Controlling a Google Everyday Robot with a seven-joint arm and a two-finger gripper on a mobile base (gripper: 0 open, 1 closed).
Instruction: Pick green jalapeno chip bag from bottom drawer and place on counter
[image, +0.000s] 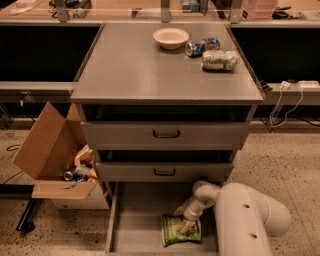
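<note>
Green jalapeno chip bag (172, 235) lies flat on the bottom drawer (140, 220) floor. Gripper (187, 226) is down on its upper part; can't tell if it grips. Likely light, crinkly, slippery: pinch an edge seam.

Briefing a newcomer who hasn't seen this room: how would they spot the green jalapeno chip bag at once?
Below the grey counter, look in the open bottom drawer. The green jalapeno chip bag lies on its floor, right of centre, under the robot's tool. It is glossy dark green, unlike the pale bag on the counter.
</note>
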